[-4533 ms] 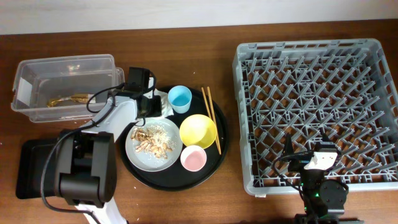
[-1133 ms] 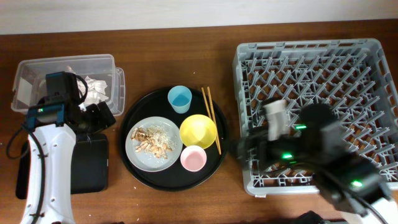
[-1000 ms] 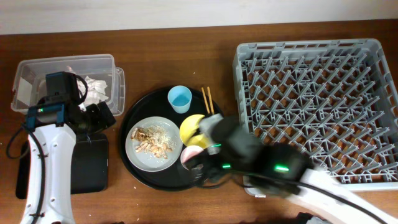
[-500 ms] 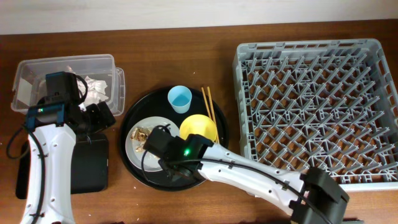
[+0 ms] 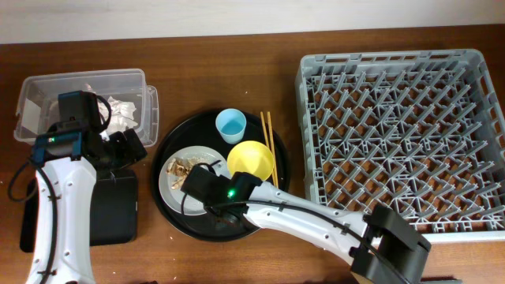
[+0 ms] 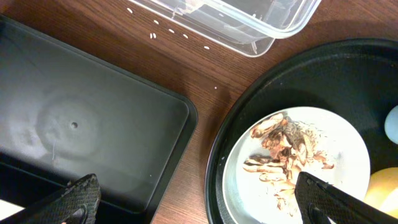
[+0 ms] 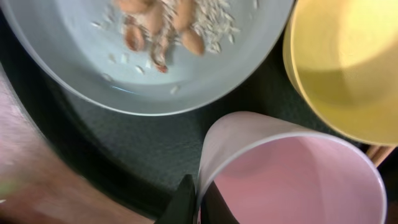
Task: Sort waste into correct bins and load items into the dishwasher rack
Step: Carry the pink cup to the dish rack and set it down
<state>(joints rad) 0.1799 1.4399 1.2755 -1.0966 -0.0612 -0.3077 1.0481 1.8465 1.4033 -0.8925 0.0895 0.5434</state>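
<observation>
The clear tub [image 5: 39, 85] at the far left of the surface [image 5: 237, 47] holds a crumpled paper wrapper [image 5: 120, 112]. A pale patch on its left wall is too small to read. Beside it, the shallow black rectangular tray [image 6: 74, 124] has a bare floor.

The round black tray [image 5: 177, 134] carries:
- the pale grey plate [image 7: 93, 68] with the brown food scraps [image 6: 283, 149] heaped on it
- the light-blue cup [image 5: 231, 125]
- the yellow bowl [image 5: 251, 160]
- the pink cup [image 7: 292, 180], just beside the plate and the bowl

The chopsticks [image 5: 271, 146] lie along the bowl's right side. The dishwasher rack [image 5: 402, 142] shows only its pegs.

The left pincer [image 6: 202, 202] hangs spread wide with nothing between its fingers. It is above the gap between the rectangular tray and the round one.

The right pincer [image 7: 199, 202] straddles the pink cup's rim. It is clamped on it.
</observation>
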